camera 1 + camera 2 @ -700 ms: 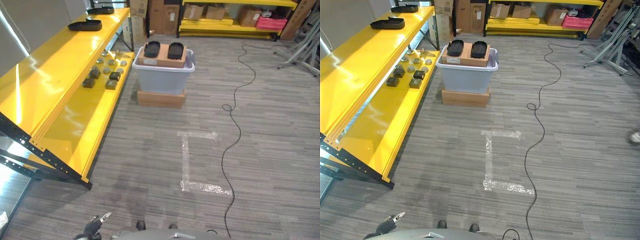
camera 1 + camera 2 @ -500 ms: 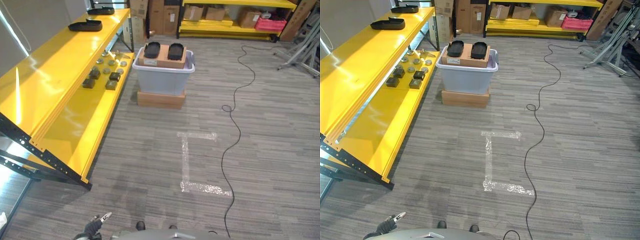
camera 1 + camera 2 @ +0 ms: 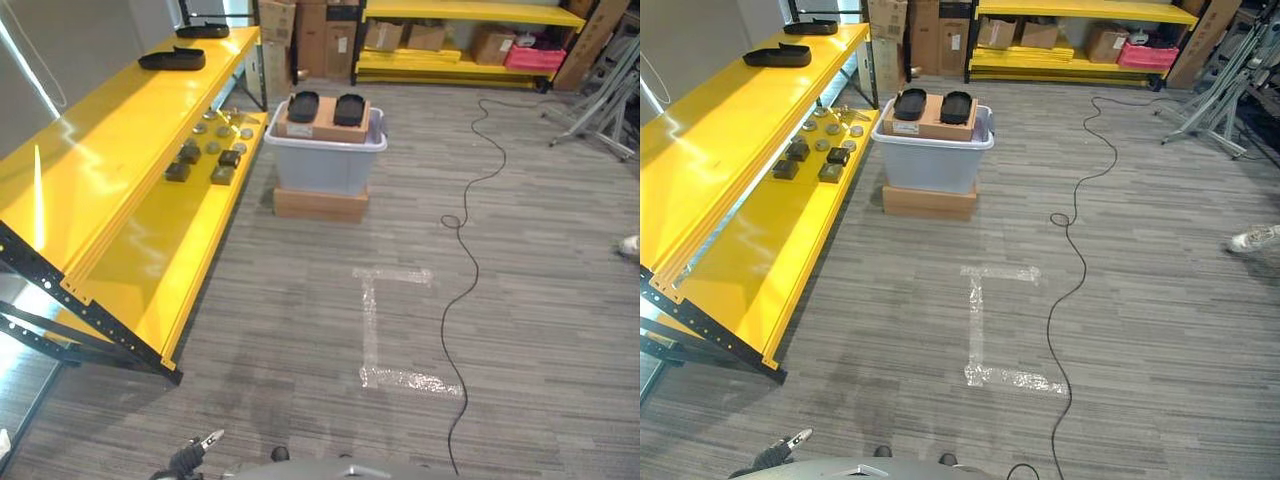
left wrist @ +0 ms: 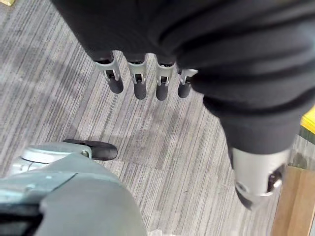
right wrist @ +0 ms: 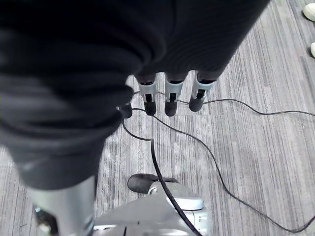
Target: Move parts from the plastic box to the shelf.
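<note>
Sitting far ahead of left robot hand [image 3: 190, 459], plastic box [image 3: 325, 158].

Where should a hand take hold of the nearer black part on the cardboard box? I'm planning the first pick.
Take the left black part across its narrow width, from above. It lies flat on the cardboard box in the plastic box, its long sides exposed and a gap beside the right black part.
</note>
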### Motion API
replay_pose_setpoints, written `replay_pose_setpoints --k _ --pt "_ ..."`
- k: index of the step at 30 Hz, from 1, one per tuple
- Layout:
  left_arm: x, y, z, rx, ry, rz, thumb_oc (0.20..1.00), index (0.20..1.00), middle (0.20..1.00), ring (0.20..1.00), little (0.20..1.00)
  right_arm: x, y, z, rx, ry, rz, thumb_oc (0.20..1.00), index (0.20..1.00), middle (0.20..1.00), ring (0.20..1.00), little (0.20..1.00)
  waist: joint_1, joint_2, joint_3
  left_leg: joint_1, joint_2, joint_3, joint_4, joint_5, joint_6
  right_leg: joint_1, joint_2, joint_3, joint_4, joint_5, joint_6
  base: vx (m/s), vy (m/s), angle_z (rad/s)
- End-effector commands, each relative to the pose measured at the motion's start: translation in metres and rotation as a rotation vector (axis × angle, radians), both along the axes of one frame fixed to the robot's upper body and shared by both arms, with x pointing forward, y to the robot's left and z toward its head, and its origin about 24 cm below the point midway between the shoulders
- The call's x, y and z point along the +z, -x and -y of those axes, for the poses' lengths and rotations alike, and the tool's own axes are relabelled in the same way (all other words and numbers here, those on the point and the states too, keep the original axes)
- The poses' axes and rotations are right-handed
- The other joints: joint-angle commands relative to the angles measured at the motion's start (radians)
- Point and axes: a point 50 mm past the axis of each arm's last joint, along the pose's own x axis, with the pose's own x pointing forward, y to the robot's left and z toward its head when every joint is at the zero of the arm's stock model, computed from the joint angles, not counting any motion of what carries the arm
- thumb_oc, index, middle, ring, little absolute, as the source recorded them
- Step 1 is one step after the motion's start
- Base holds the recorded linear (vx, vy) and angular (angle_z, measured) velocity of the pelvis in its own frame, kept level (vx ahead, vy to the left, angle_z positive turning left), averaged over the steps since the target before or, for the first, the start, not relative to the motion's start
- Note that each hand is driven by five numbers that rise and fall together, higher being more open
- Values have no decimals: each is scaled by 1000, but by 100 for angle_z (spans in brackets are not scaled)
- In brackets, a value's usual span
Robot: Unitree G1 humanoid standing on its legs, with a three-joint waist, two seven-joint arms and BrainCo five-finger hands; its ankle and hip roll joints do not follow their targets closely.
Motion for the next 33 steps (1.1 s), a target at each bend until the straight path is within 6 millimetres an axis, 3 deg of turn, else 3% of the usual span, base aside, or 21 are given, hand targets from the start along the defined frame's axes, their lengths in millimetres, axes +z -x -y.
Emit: replay_pose_setpoints --k 1,24,33 --pt "-1 -8 5 -30 -4 -11 1000 1000 1000 1000 1000 2 0 9 21 55 -34 1000 1000 1000 1000 1000 13 -12 -23 -25 -34 0 20 -72 9 -34 -37 14 19 -10 82 0 0 0" --pt "-5 -4 12 -42 28 -98 1000 1000 1000 1000 1000 3 -6 11 64 98 -12 1000 1000 1000 1000 1000 6 -6 -35 -18 -31 9 21 -72 5 -27 -41 14 14 -7 83 0 0 0" --pt "-2 -18 14 99 125 -4 1000 1000 1000 1000 1000 9 -36 16 -1 168 228 1000 1000 1000 1000 1000 1 -11 -41 -11 -28 14 19 -73 6 -23 -42 15 16 -3 86 0 0 0"
